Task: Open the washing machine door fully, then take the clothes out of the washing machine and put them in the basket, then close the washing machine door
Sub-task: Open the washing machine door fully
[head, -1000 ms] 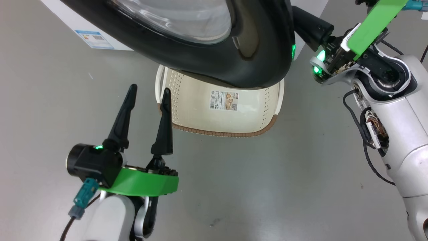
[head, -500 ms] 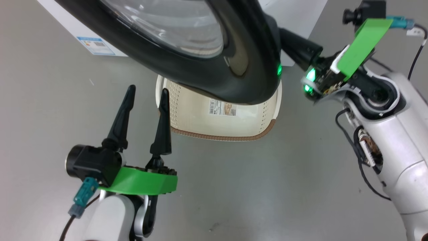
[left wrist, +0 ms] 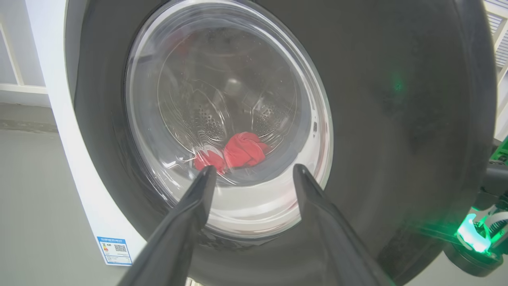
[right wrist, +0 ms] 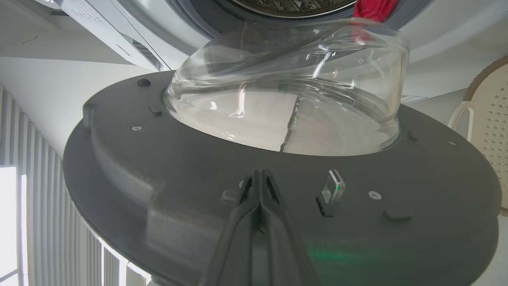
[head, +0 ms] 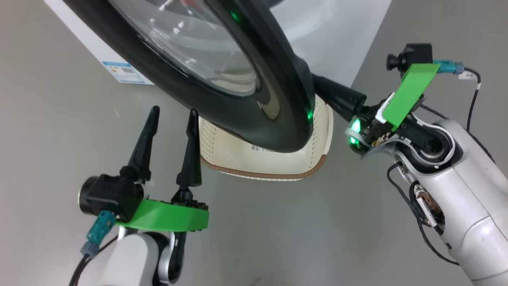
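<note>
The first step is in hand: the door [head: 274,99] stands only partly swung out from the washing machine [head: 337,39]. The right gripper [right wrist: 260,174] is closed on nothing, its tips seemingly against the door's grey inner face near the rim. The left gripper [head: 174,112] hangs wide open and empty above the floor [head: 278,238]. The red clothes [left wrist: 242,149] lie in the drum. The basket [head: 262,173] sits on the floor under the door's lower edge. Next, the door likely needs pushing outward until fully open.

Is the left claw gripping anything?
No, the left gripper has its two fingers spread apart, with nothing between them.
</note>
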Available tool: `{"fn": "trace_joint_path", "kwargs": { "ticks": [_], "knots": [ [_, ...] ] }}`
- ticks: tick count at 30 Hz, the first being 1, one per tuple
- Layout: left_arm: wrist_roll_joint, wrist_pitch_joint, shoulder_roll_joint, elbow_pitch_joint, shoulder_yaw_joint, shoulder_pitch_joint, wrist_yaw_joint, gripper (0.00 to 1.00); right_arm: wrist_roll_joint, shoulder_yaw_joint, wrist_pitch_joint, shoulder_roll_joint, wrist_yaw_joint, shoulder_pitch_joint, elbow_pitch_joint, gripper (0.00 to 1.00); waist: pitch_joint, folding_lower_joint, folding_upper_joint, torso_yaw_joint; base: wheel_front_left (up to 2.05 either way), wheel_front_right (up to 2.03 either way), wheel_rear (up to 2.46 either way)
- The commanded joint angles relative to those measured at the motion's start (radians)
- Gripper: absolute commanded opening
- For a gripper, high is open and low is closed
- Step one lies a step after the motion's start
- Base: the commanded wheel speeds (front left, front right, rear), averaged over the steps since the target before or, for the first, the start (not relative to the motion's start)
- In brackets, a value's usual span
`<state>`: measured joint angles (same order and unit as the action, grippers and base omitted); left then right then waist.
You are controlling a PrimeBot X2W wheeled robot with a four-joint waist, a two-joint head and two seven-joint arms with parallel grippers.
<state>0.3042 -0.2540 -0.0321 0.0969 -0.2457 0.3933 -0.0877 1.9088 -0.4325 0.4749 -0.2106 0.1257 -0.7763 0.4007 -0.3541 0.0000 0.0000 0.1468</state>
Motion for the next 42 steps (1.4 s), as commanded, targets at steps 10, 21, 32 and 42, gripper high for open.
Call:
{"fn": "trace_joint_path", "kwargs": {
  "ticks": [10, 21, 32, 42],
  "knots": [
    [0.017, -0.008, -0.018, -0.027, 0.037, -0.035, -0.009, 1.00, 0.037, -0.069, -0.021, -0.003, 0.005, 0.057, -0.047, 0.00, 0.040, 0.0000, 0.0000, 0.068, 0.00, 0.00, 0.00],
    [0.035, -0.008, -0.018, -0.025, 0.035, -0.058, -0.012, 1.00, 0.073, -0.140, -0.052, -0.029, 0.005, 0.081, -0.082, 0.00, 0.079, 0.0000, 0.0000, 0.123, 0.00, 0.00, 0.00],
    [0.045, -0.008, -0.018, -0.028, 0.032, -0.081, -0.015, 1.00, 0.119, -0.208, -0.089, -0.056, 0.005, 0.093, -0.110, 0.00, 0.111, 0.0000, 0.0000, 0.170, 0.00, 0.00, 0.00],
    [0.052, -0.008, -0.018, -0.022, 0.030, -0.096, -0.015, 1.00, 0.170, -0.282, -0.129, -0.074, 0.005, 0.108, -0.138, 0.00, 0.140, 0.0000, 0.0000, 0.214, 0.00, 0.00, 0.00]
  ]
}}
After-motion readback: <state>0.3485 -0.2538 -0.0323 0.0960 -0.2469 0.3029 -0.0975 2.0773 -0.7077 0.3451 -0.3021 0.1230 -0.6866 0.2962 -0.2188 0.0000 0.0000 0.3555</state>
